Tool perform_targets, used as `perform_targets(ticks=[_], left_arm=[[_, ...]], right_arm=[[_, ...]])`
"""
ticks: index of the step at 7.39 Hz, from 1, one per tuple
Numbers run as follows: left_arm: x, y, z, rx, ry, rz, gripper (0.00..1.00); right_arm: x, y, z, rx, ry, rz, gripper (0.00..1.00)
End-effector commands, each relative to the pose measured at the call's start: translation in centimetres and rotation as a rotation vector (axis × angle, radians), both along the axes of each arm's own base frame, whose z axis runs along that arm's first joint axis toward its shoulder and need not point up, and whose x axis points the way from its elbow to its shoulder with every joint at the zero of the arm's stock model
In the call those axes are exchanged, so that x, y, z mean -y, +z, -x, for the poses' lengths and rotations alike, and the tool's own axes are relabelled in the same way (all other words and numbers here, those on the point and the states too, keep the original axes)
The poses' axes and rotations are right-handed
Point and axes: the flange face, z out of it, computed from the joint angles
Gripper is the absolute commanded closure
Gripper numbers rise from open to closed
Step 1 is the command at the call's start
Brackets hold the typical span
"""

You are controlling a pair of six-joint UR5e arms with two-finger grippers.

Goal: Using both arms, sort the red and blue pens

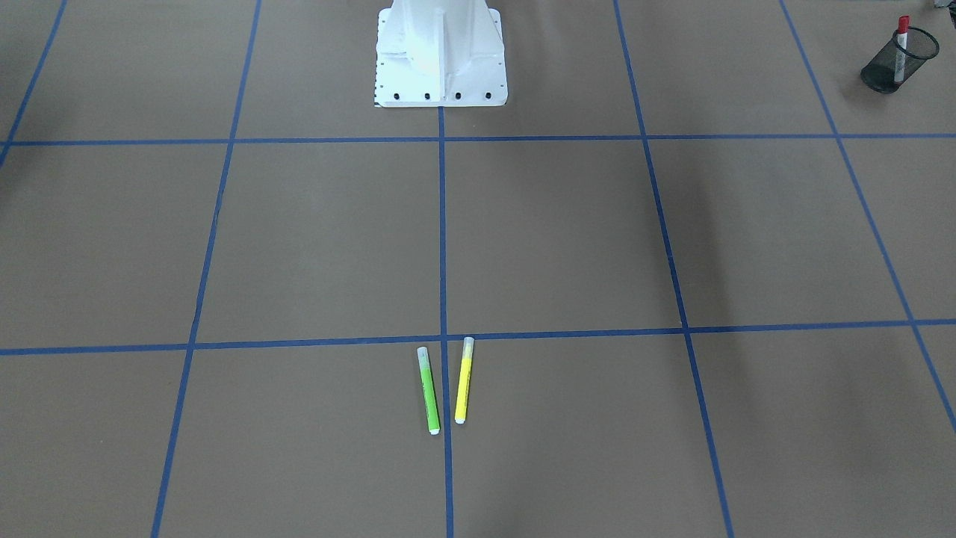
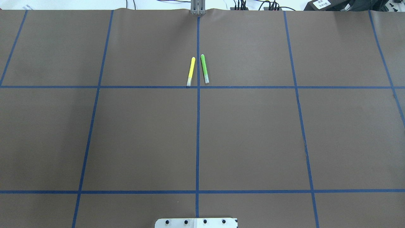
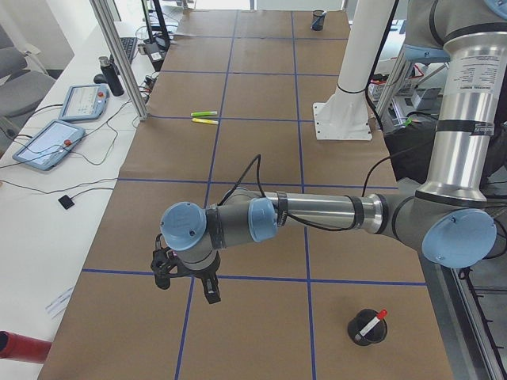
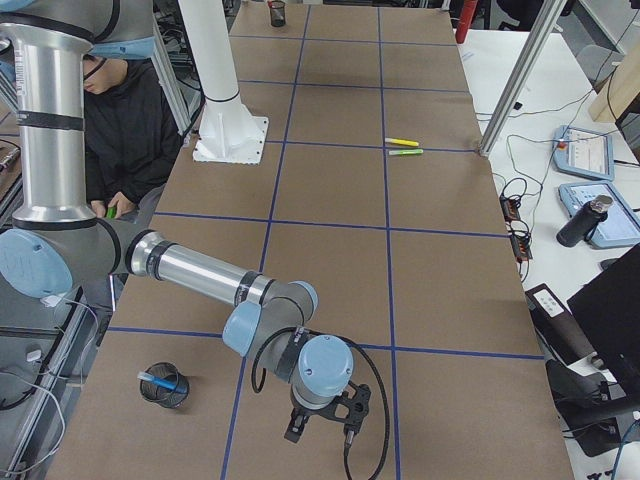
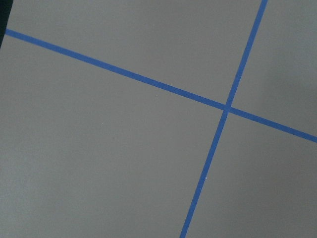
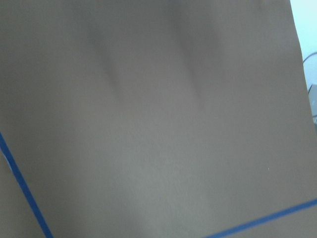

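Hovering either side of the pedestal [image 1: 441,52], left gripper [image 3: 188,289] and right gripper [image 4: 321,436], both open, should rise away without bumping the cupped red pen [image 1: 902,41] or blue pen [image 4: 160,380].

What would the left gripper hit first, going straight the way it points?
Likely the bare brown table cover near a blue tape crossing: the left gripper points down, and its wrist view shows nothing else.

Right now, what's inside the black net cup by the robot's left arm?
Only the red pen can be seen. It leans in the cup with its red cap sticking out above the rim. Its white barrel shows through the mesh. The very bottom is too dark to see.
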Motion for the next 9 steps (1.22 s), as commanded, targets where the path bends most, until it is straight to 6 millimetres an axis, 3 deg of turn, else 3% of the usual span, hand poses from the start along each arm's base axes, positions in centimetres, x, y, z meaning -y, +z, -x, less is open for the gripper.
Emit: perform_targets(ticks=[1, 2, 4, 5, 6, 7, 9], left_arm=[[1.5, -1.2, -2.4, 0.013, -0.040, -0.052, 0.00], [2.0, -1.5, -4.5, 0.012, -0.035, -0.066, 0.00], [1.5, -0.4, -7.5, 0.030, -0.004, -0.083, 0.00], [0.4, 0.6, -7.8, 0.034, 0.002, -0.094, 0.00], [-0.6, 1.4, -7.8, 0.034, -0.001, -0.113, 0.00], [-0.6, 1.4, -7.8, 0.037, 0.000, -0.116, 0.00], [-0.1, 0.6, -8.1, 0.040, 0.005, -0.129, 0.00]], right_arm=[[3.7, -3.0, 1.8, 0.070, 0.027, -0.080, 0.00], [6.3, -5.0, 2.8, 0.067, -0.004, -0.114, 0.00], [7.3, -6.2, 2.9, 0.076, -0.002, -0.141, 0.00], [7.8, -6.7, 2.9, 0.079, -0.002, -0.152, 0.00], [9.5, -8.1, 3.8, 0.076, -0.017, -0.170, 0.00], [12.4, -10.7, 5.0, 0.073, 0.009, -0.154, 0.00], [12.8, -10.9, 6.2, 0.072, 0.002, -0.146, 0.00]])
